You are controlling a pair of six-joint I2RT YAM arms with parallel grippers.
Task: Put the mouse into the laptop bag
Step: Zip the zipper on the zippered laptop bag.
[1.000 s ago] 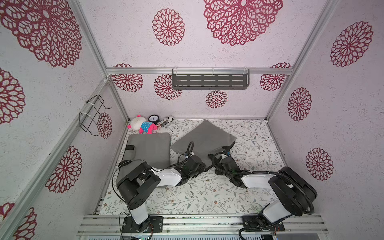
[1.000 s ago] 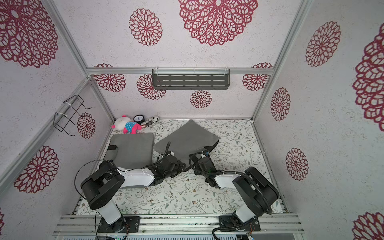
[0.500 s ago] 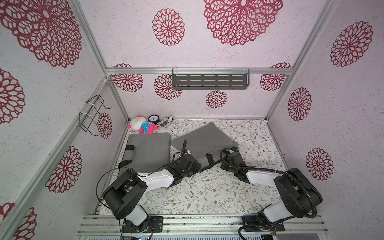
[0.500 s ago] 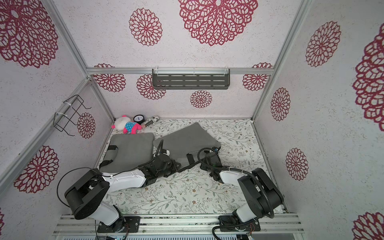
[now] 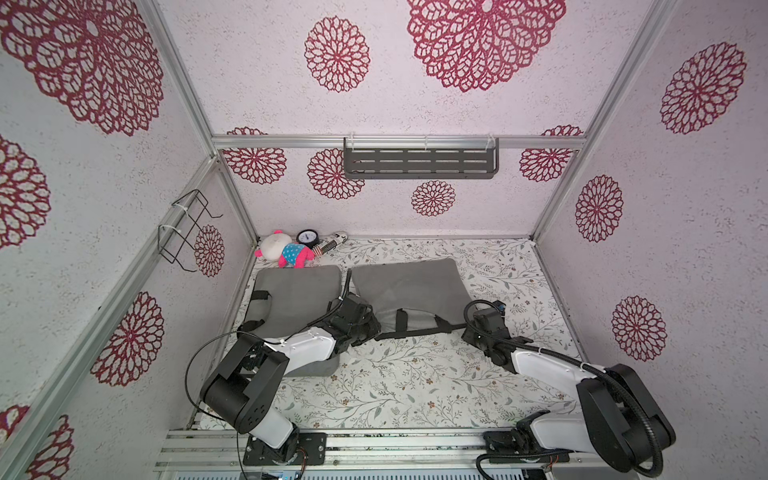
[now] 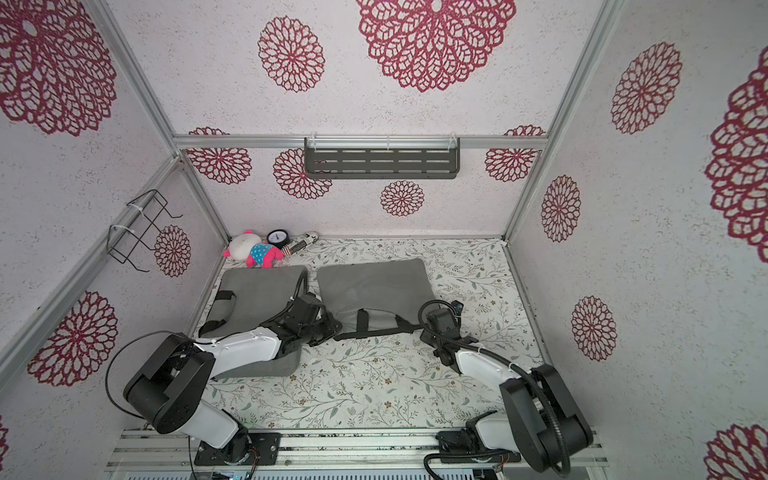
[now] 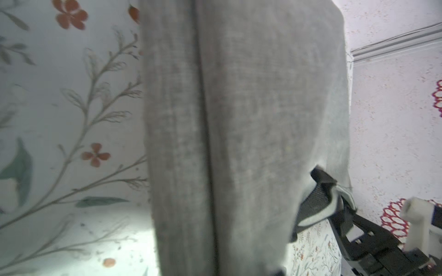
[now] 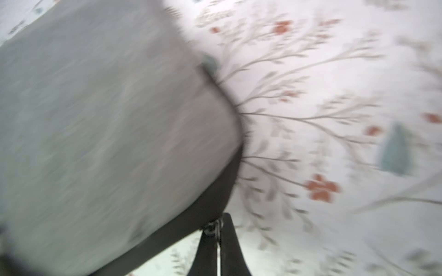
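The mouse is hidden from every view. The grey laptop bag [image 5: 409, 286] [image 6: 370, 282] lies flat mid-table, its black handle strap [image 5: 415, 330] along the near edge. My left gripper [image 5: 369, 322] [image 6: 328, 325] is at the bag's near left corner. Its fingers are hidden there, and grey fabric [image 7: 239, 119] fills the middle of the left wrist view right down to the jaws. My right gripper [image 5: 467, 327] [image 8: 216, 227] is shut on the small metal zipper pull [image 8: 212, 227] at the bag's near right corner [image 8: 95, 119].
A second grey bag [image 5: 295, 295] lies at the left under my left arm. A plush toy [image 5: 284, 251], a small clock [image 5: 308, 237] and a striped item sit in the back left corner. A grey shelf [image 5: 419, 162] and a wire rack [image 5: 187, 228] hang on the walls.
The laptop bag has turned from a diamond lie to square with the table. The right gripper moved right along its near edge, and the left arm moved left with the bag's corner.
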